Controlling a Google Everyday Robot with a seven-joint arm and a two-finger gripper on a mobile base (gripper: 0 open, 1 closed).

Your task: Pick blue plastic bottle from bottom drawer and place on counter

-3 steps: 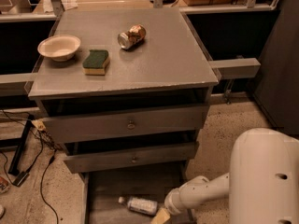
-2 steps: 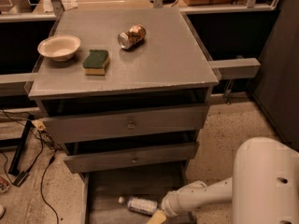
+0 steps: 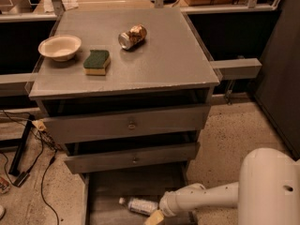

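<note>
The blue plastic bottle (image 3: 138, 205) lies on its side on the grey floor of the open bottom drawer (image 3: 105, 191), white cap pointing left. My gripper (image 3: 154, 218) reaches down into the drawer from the right on a white arm, just right of and slightly below the bottle, at the frame's bottom edge. Only a tan finger part shows. The counter (image 3: 159, 60) is the grey cabinet top above the drawers.
On the counter stand a cream bowl (image 3: 59, 47), a green-and-yellow sponge (image 3: 97, 62) and a crushed gold-and-silver can (image 3: 132, 36). Two upper drawers with round knobs (image 3: 131, 124) are slightly open. Cables (image 3: 28, 168) lie on the floor at left. My white arm (image 3: 269, 191) is at right.
My arm and gripper have moved left and lower inside the bottom drawer, closer to the bottle. The bottle has not moved.
</note>
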